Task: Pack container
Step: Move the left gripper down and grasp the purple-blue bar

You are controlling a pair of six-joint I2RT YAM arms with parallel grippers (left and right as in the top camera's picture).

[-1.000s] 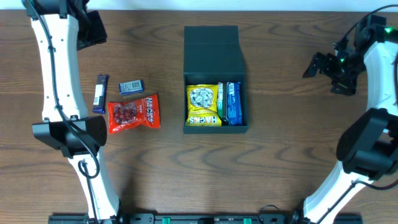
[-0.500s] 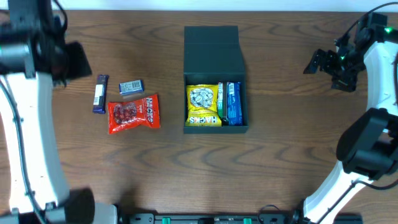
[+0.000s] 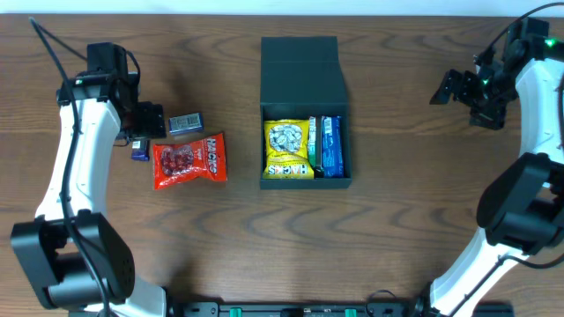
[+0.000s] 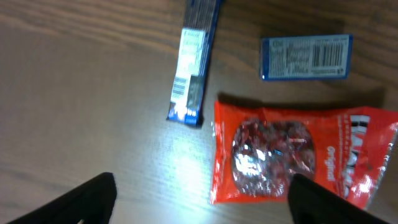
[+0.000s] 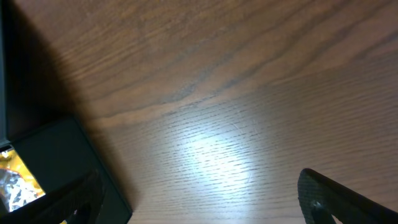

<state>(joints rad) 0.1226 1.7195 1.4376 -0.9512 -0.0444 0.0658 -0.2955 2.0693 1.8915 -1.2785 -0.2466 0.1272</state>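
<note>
- Box (image 3: 300,84), dark and rectangular, sits mid-worktop (image 3: 397,238) with its flap lid laid open toward 12 o'clock.
- Inside the box's open half, a yellow packet (image 3: 288,148) fills the 9 o'clock side. A blue packet (image 3: 330,145) stands along the 3 o'clock wall, with a thin green strip between them.
- At 9 o'clock from the box, well apart, a red packet (image 3: 189,160) lies flat on the wood.
- Just at 12 o'clock of the red packet lies a small blue packet (image 3: 186,123) with a barcode face (image 4: 306,57).
- A dark blue bar (image 4: 194,62) lies at 10 o'clock of the red packet. In the overhead view the left arm (image 3: 84,158) partly covers it.
- The left jaws hang over this bar and the red packet's 9 o'clock edge. They are spread wide and grasp nothing, both tips showing at the lower corners of the wrist view.
- The right arm (image 3: 529,97) holds its jaws at 2 o'clock from the box, well apart from it.
- The right jaws are likewise released, above bare wood, with a corner of the box at 8 o'clock in their wrist view.
</note>
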